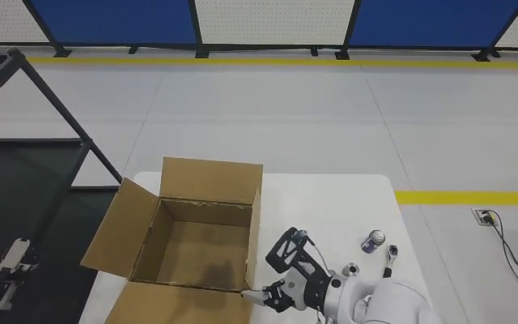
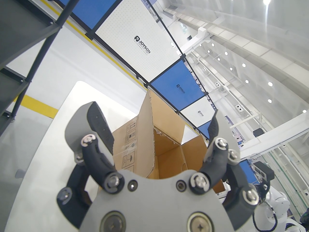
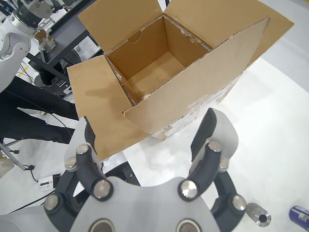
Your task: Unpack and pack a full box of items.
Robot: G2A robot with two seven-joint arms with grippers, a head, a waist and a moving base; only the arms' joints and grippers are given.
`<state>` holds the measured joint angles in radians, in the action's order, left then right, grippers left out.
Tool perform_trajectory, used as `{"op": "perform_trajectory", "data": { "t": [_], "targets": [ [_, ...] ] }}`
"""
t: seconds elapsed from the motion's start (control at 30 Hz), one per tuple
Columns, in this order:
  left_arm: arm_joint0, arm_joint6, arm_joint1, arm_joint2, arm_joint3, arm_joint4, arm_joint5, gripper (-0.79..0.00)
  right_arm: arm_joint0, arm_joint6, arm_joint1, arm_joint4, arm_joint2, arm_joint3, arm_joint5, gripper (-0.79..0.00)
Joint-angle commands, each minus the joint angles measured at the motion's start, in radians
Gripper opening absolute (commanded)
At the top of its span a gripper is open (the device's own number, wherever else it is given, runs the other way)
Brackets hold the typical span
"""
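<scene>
The open box (image 1: 206, 212) sits lower left on the white table (image 1: 324, 202), with a small can (image 1: 372, 241) to its right. The left gripper (image 2: 155, 112) and right gripper (image 3: 149, 121) both gape wide, empty. Blue partitions (image 1: 113, 20) line the top edge.

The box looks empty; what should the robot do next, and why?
Probably swing the right gripper toward the small can on the table: the box is empty, and the open gripper holds nothing, so packing would likely start there.

Right gripper (image 3: 149, 120): grey plate, black linkages, silver screws, seemingly ribbed black pads (image 3: 204, 131).
</scene>
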<state>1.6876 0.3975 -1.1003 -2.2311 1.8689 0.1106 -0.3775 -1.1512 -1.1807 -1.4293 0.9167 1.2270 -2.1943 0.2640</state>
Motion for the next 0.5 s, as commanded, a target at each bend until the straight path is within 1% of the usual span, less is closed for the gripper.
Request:
{"op": "perform_trajectory", "data": {
  "t": [0.0, 0.17, 0.3, 0.37, 0.47],
  "targets": [
    [-0.004, 0.003, 0.0, 0.004, 0.003, 0.0, 0.0, 0.0, -0.009, 0.004, 0.003, 0.015, -0.012, 0.0, -0.002, 0.0],
    [-0.009, 0.008, 0.0, 0.011, 0.006, -0.001, -0.001, 0.0, 0.008, 0.017, 0.006, 0.052, -0.061, 0.045, -0.026, 0.0],
    [-0.009, 0.01, 0.0, 0.013, 0.006, -0.002, -0.001, 0.0, 0.042, 0.031, 0.005, 0.101, -0.092, 0.091, -0.068, 0.0],
    [-0.008, 0.01, 0.0, 0.012, 0.006, -0.002, -0.001, 0.0, 0.062, 0.029, 0.005, 0.151, -0.106, 0.111, -0.094, 0.0],
    [-0.006, 0.009, -0.001, 0.009, 0.006, -0.002, -0.001, 0.0, 0.084, 0.04, 0.004, 0.165, -0.115, 0.134, -0.117, 0.0]
  ]
}}
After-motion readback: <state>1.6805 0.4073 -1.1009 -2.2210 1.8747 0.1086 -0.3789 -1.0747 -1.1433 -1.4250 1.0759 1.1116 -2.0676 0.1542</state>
